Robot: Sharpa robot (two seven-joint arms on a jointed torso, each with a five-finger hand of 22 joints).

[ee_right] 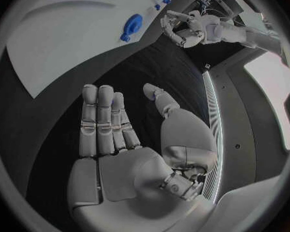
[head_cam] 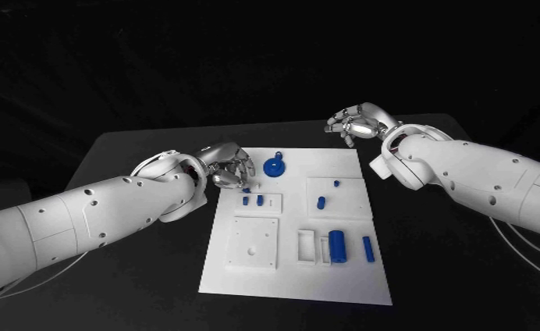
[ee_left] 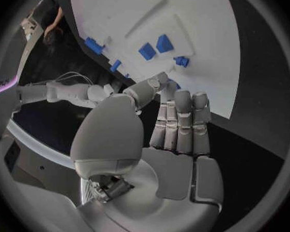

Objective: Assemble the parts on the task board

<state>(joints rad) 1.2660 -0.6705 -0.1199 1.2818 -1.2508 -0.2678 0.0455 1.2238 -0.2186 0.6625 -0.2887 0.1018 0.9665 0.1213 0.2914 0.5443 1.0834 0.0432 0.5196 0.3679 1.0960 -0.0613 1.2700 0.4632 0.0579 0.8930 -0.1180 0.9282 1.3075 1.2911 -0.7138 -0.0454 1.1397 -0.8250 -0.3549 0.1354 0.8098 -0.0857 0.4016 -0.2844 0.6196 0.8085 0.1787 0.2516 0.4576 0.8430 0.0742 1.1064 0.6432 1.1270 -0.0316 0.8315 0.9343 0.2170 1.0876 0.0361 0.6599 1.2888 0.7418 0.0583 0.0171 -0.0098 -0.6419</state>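
1. The task board lies flat in the middle of the black table, so both arms can reach it; every place below is given relative to this board.
2. The left hand hovers at the board's left edge near its far corner, fingers bent. A small blue part sits right at its fingertips; whether it is pinched or merely touched, I cannot tell.
3. The right hand hangs beyond the board's far right corner, released and grasping nothing, apparently kept clear while the left works.
4. A round blue knob stands near the board's far edge, two blue pegs just nearer than the left hand, and a blue cylinder in the board's near half.
5. The assembly looks barely started.
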